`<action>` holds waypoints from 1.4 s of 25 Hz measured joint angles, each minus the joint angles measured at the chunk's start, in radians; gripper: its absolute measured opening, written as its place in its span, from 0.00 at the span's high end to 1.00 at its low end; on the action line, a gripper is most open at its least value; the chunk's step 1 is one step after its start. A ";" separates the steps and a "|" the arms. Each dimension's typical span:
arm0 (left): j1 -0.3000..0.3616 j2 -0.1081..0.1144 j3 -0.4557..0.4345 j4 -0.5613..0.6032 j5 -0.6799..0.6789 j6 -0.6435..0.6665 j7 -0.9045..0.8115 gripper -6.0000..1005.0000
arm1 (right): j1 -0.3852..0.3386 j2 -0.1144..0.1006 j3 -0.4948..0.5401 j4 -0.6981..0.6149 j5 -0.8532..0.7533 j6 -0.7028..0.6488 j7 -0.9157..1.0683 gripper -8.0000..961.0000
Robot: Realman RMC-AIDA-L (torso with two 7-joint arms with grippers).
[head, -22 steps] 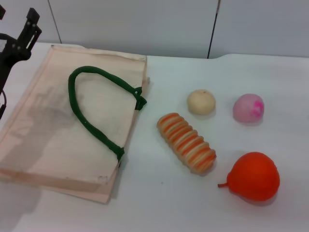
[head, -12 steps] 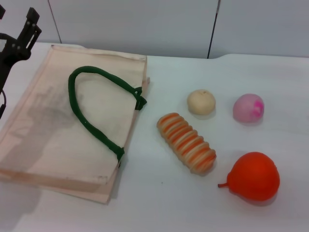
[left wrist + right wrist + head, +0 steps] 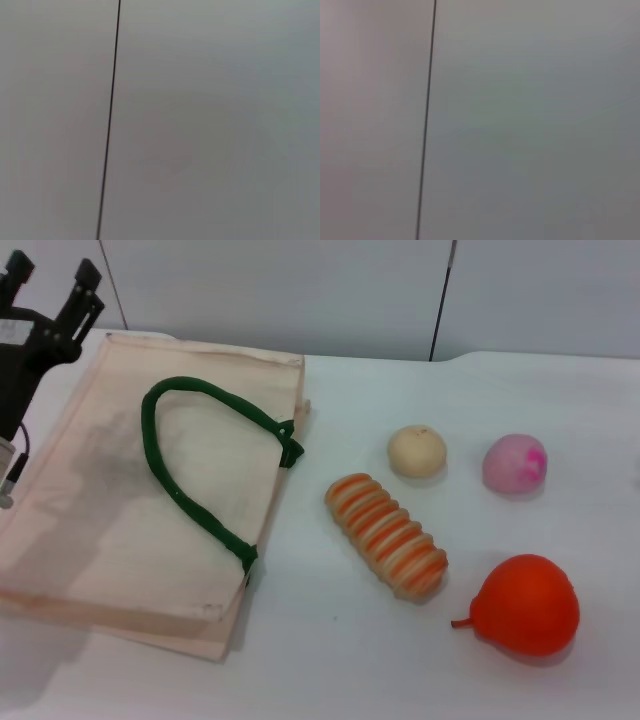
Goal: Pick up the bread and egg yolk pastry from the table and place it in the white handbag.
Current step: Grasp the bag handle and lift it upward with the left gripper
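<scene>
1. The left gripper (image 3: 52,285) stood at the far left corner of the scene, above the far edge of the bag, its two dark fingers (image 3: 88,282) spread apart and holding nothing. The right gripper did not appear in any view, so its finger state could not be told.
2. The bread (image 3: 386,535) lay on the table (image 3: 330,660), just to the right of the bag and apart from it, its long axis running diagonally. The pastry (image 3: 417,451) sat just beyond the bread's far end, not touching it.
3. The bag (image 3: 90,530) lay flat on the left half of the table, one green handle (image 3: 190,470) looped across its upper face. Its mouth looked closed flat.
4. A pink ball (image 3: 515,463) and a red pear (image 3: 525,604) lay to the right of the bread; neither belonged to the task.
5. Handling judgement: the bread looked light and soft, likely compressible. A grasp across its narrow middle, fingers seated in the ridges, should resist slipping. The pastry looked light, smooth and rounded; a grip across its widest part with moderate force appeared suitable.
6. View comparison: the head view showed every object and the left gripper. Both wrist views showed only a blank pale wall with one dark seam (image 3: 110,120), and nothing of the table.
</scene>
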 joint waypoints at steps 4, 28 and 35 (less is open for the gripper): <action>-0.005 0.008 0.001 0.030 0.078 0.022 -0.103 0.20 | 0.001 -0.005 -0.003 -0.012 -0.055 0.001 0.089 0.09; -0.117 0.048 0.001 0.445 0.787 0.298 -1.121 0.20 | 0.044 -0.011 0.002 -0.436 -0.824 0.186 0.833 0.09; -0.135 0.046 0.001 0.564 0.979 0.271 -1.396 0.20 | 0.032 -0.009 0.006 -0.438 -0.822 0.226 0.837 0.09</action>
